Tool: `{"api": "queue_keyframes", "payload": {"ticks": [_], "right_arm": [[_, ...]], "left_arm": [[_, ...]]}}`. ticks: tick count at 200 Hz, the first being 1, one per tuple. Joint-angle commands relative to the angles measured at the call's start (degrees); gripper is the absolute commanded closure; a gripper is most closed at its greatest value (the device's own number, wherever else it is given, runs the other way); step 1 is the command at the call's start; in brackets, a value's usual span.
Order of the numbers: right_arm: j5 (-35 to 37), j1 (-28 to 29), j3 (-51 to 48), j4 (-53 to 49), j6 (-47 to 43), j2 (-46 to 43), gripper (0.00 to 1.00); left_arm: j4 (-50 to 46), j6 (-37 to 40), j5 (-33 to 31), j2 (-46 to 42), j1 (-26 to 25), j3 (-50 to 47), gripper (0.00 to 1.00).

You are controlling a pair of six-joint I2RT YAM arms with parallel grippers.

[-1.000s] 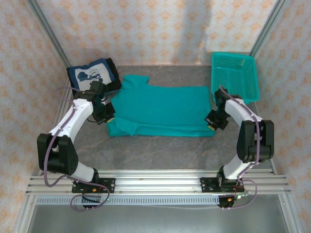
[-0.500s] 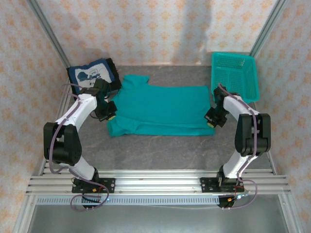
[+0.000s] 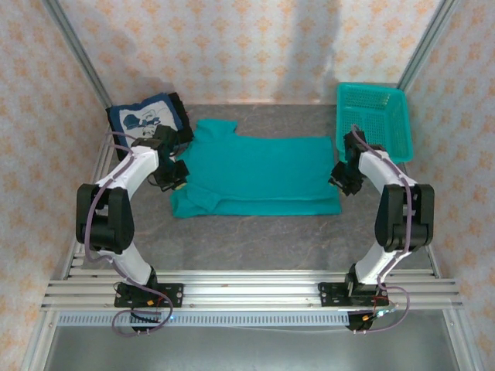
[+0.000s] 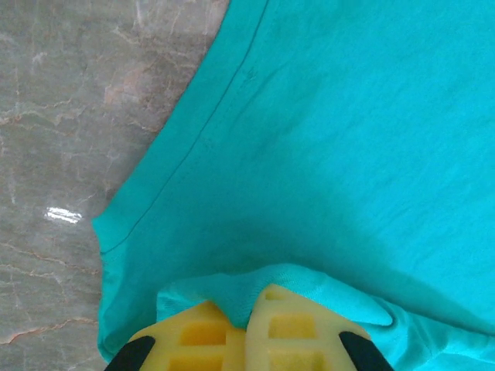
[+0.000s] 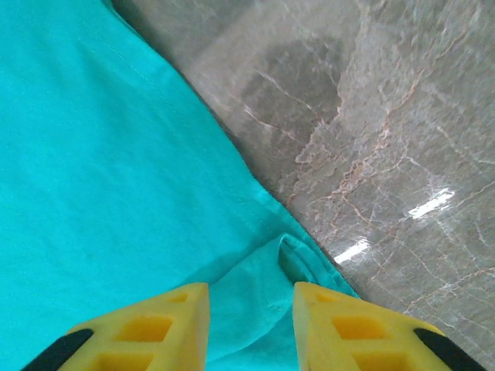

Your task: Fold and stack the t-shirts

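The left gripper [image 4: 249, 328] is closed above a bunched fold of the teal t-shirt [image 3: 255, 170], which is lying across the table [image 3: 232, 239]. The right gripper [image 5: 251, 309] is standing parted astride the opposite corner. Far left, the navy t-shirt [image 3: 147, 117] is showing a white print too small to read.

Papered booth around a grey stone-look table

Walls [image 3: 232, 46] on three sides carry pale peach wallpaper with a repeating orange floral motif, and slanted aluminium posts [image 3: 77, 58] mark the two back corners. The tabletop [image 3: 255, 239] is grey-brown with pale marble veining — glossy enough to throw back small white glints [image 4: 62, 215] of light. Ribbed aluminium rails [image 3: 255, 290] run across its near edge, with a plain grey panel [image 3: 247, 348] below them. A soft, darker shadow band [image 3: 305, 46] falls down the back wall
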Motion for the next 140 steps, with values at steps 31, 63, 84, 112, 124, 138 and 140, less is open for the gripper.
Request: {"api": "queue_keyframes", "payload": {"ticks": [31,63,84,112,124,138,140], "right_arm": [[-4.31,-0.67,-1.25,0.05,0.68,-2.1,0.62],[-7.25,-0.58,-4.09,0.31,2.67,-3.73,0.61],[-8.14,-0.58,-6.37,1.69,3.79,-4.58,0.61],[-8.77,-0.37,-7.99,3.72,4.68,-3.7,0.6],[-8.73,-0.41,-8.29,5.76,5.33,-3.04,0.6],[-7.99,-0.41,-7.67,7.67,6.07,-1.38,0.61],[-7.93,-0.41,-7.62,8.09,6.2,-1.21,0.61]], "left_arm": [[1.47,-0.07,-0.36,1.35,0.52,2.42,1.0],[1.73,-0.21,0.1,1.41,0.52,2.47,1.0],[1.84,-0.14,0.03,1.4,0.52,2.33,1.0],[2.13,-0.23,0.13,1.91,0.52,2.54,1.0],[2.26,-0.31,0.21,2.24,0.52,2.68,1.0],[2.22,-0.25,0.13,2.61,0.62,3.24,1.0],[2.15,-0.3,0.13,2.72,0.63,3.33,1.0]]}}
